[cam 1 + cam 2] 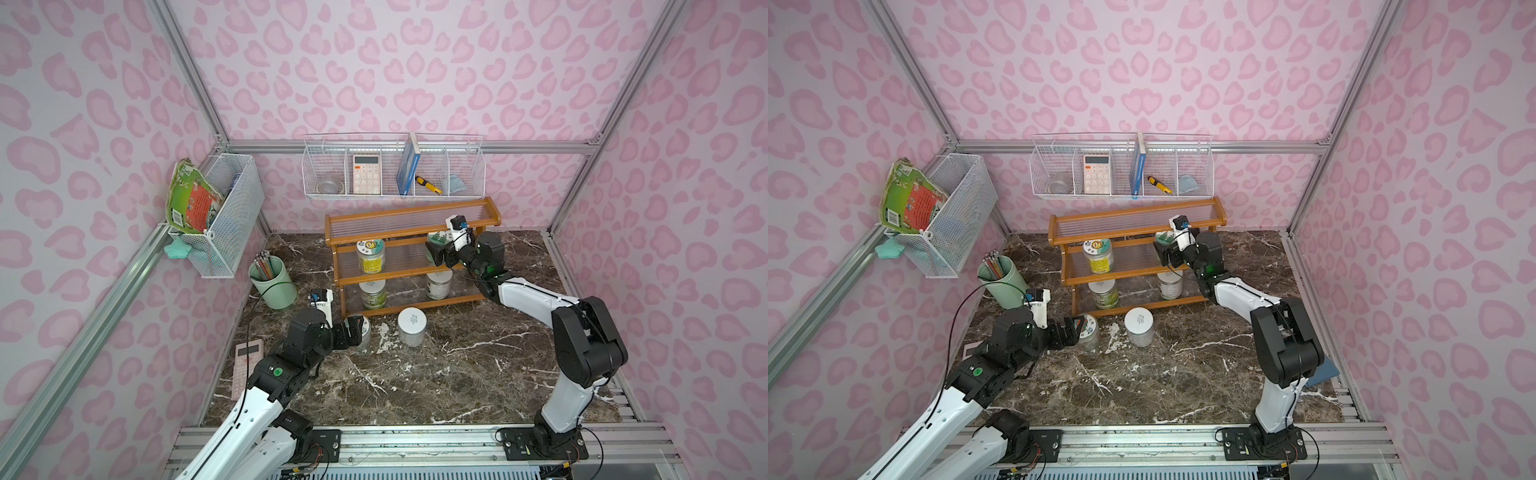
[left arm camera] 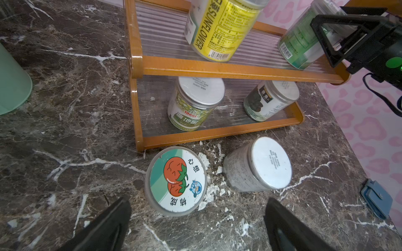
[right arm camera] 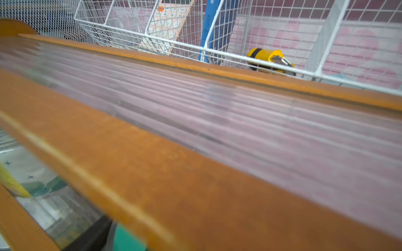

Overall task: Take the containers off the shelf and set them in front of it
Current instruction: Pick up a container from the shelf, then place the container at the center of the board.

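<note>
Right pincer (image 1: 436, 254), jaws apart, seemingly straddles a green-labelled jar (image 1: 437, 237) on the shelf (image 1: 399, 275): likely light, slippery plastic; grip its sides midway. Left pincer (image 1: 352, 332) also apart.

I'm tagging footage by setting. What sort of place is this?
Likely a robot-lab test cell staged as a home desk corner: pink leopard-print wall panels on a bare aluminium frame, a white-and-black left robot arm and right robot arm bolted to a metal base rail, beside a dark marble-patterned tabletop.

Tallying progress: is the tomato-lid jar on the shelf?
No, the tomato-lid jar stands on the marble tabletop, just in front of the bottom rail of the shelf.
</note>
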`<state>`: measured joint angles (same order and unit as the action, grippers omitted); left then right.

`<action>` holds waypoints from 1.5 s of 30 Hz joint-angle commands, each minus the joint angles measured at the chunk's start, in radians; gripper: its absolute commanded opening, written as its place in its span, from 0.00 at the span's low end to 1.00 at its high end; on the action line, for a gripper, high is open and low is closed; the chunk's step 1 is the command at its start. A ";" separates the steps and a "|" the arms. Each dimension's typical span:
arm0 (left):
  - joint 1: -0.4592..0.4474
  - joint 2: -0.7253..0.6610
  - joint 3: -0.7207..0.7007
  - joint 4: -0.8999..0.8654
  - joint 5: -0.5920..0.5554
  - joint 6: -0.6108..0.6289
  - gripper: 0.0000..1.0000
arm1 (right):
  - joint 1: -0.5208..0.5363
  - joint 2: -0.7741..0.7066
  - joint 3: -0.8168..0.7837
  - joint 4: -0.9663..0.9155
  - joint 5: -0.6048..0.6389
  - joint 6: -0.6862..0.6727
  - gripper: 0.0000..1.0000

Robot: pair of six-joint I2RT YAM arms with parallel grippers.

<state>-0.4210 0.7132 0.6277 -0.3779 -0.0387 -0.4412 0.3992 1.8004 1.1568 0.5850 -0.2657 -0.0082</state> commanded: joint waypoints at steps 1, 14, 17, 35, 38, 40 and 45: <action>0.001 -0.001 0.001 0.019 -0.004 0.007 0.99 | 0.001 -0.001 -0.005 0.014 0.012 0.000 0.93; 0.001 -0.001 0.011 0.011 -0.012 0.007 0.99 | 0.005 -0.099 -0.077 0.045 0.012 0.002 0.74; 0.000 0.003 0.018 0.006 -0.011 0.009 0.99 | 0.011 -0.139 -0.109 0.043 0.012 0.005 0.73; 0.000 0.011 0.030 -0.012 -0.011 -0.001 0.99 | 0.095 -0.576 -0.511 0.013 0.076 0.042 0.71; 0.001 0.015 0.034 -0.015 -0.010 -0.001 0.99 | 0.111 -0.651 -0.580 -0.007 0.090 0.060 0.71; 0.000 0.015 0.039 -0.020 -0.012 -0.002 0.99 | 0.121 -0.696 -0.625 -0.016 0.116 0.072 0.71; -0.001 0.019 0.053 -0.031 -0.016 0.001 0.99 | 0.123 -0.757 -0.741 0.000 0.150 0.129 0.71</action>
<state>-0.4210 0.7292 0.6678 -0.3954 -0.0471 -0.4419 0.5232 1.0599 0.4503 0.5518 -0.1566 0.0753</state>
